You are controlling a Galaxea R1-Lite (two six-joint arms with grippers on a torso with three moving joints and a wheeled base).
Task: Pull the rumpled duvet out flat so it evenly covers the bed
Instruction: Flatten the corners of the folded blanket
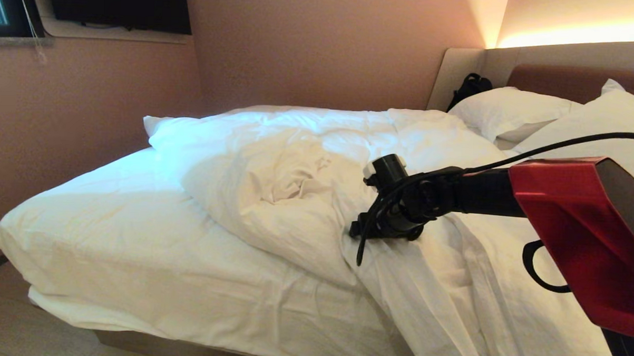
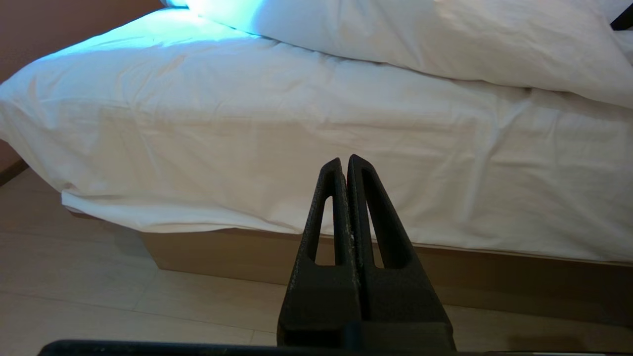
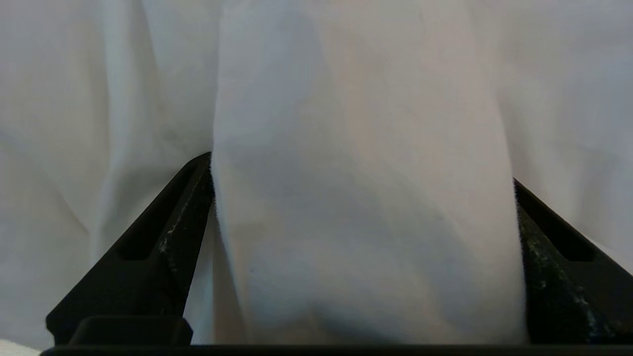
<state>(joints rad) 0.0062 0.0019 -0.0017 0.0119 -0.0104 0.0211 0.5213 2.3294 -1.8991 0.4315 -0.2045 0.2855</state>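
The right pincer [image 3: 363,247] is straddling a duvet [image 1: 296,167] fold, jaws wide, risking pinching only the cover.

The left pincer [image 2: 346,165] hung closed, its two black fingers [image 2: 368,232] pressed together, pointing at the side of the bed [image 2: 296,143]. The duvet [image 2: 420,39] lay bunched on top of the mattress above the tan base [image 2: 222,257].

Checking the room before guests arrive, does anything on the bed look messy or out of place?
Yes. The duvet is bunched in a rumpled heap across the middle of the bed, leaving the sheet at the foot end bare. A dark bag-like item sits wedged beside the pillows at the headboard.
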